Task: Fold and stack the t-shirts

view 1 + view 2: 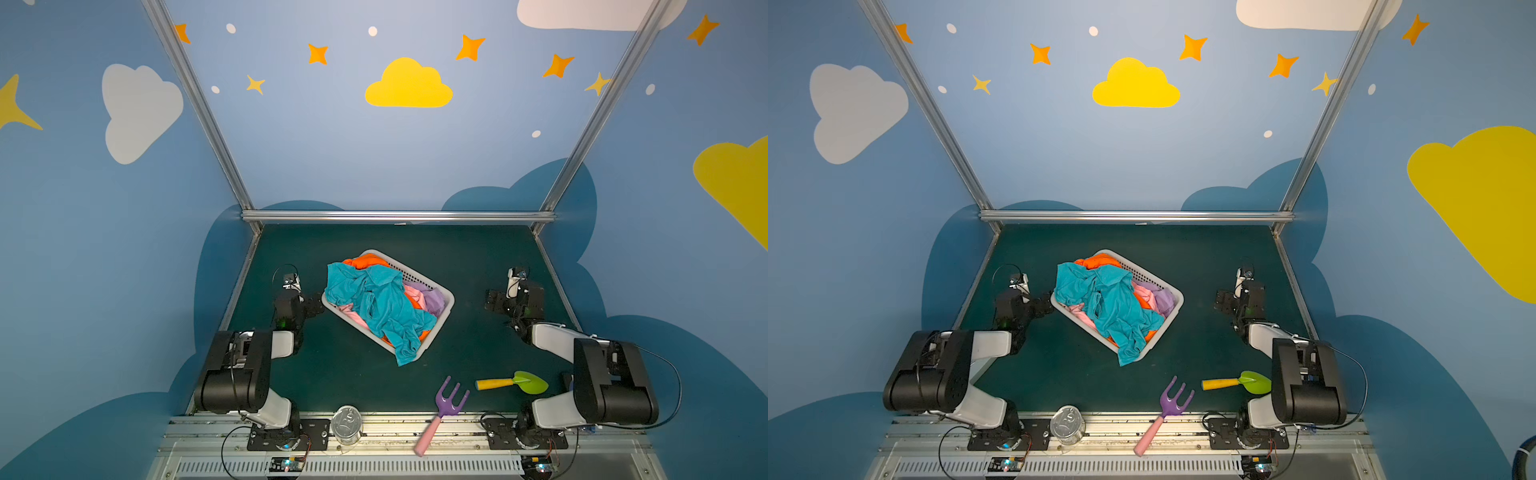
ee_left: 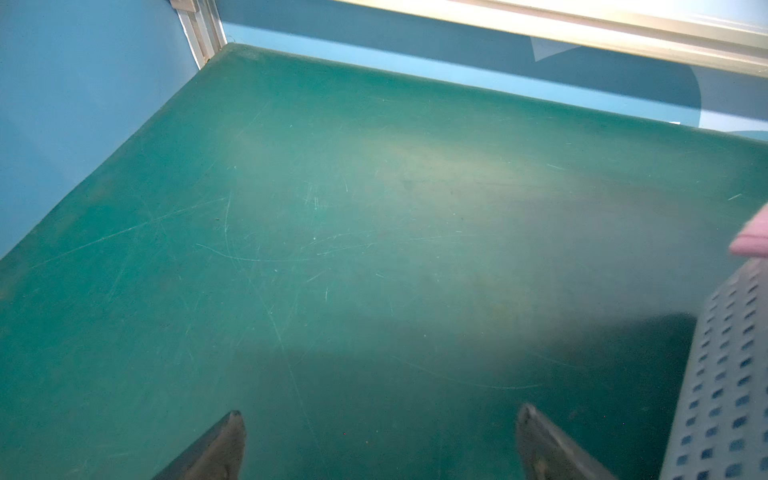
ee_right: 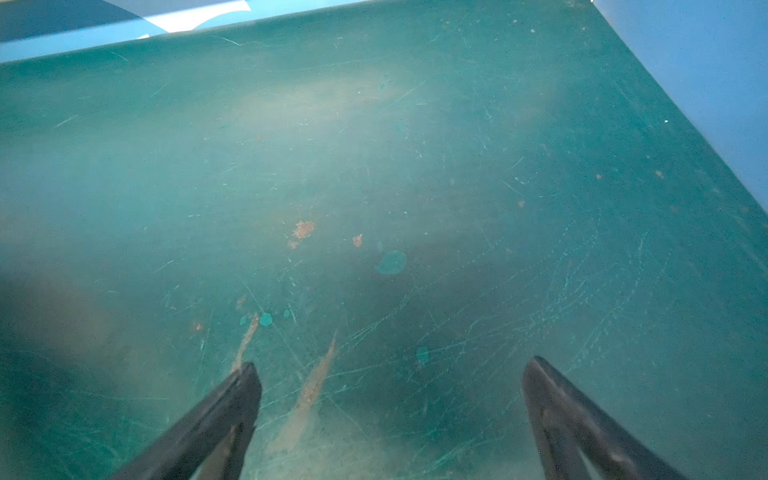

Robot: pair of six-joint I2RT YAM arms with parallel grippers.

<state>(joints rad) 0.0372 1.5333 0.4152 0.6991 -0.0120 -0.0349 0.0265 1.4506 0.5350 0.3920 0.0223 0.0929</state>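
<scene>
mostly teal t-shirts (image 1: 384,307) lie crumpled, spilling over the basket (image 1: 444,316).

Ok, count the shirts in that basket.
4 by colour, all in the white basket: teal on top, orange at the far end, pink at the left, lilac at the right. More may hide underneath.

A white basket (image 1: 449,308) sits askew in the middle of the table (image 1: 332,374), heaped with crumpled cloth. A teal shirt (image 1: 374,303) sprawls on top and spills over the near rim, with an orange shirt (image 1: 365,261), a pink shirt (image 1: 349,312) and a lilac shirt (image 1: 434,299) under it. The left gripper (image 1: 316,305) is just beside the basket's left corner; the right gripper (image 1: 493,300) stands well apart. Along the front are a can (image 1: 347,424), a fork (image 1: 451,401) and a trowel (image 1: 517,380).
</scene>
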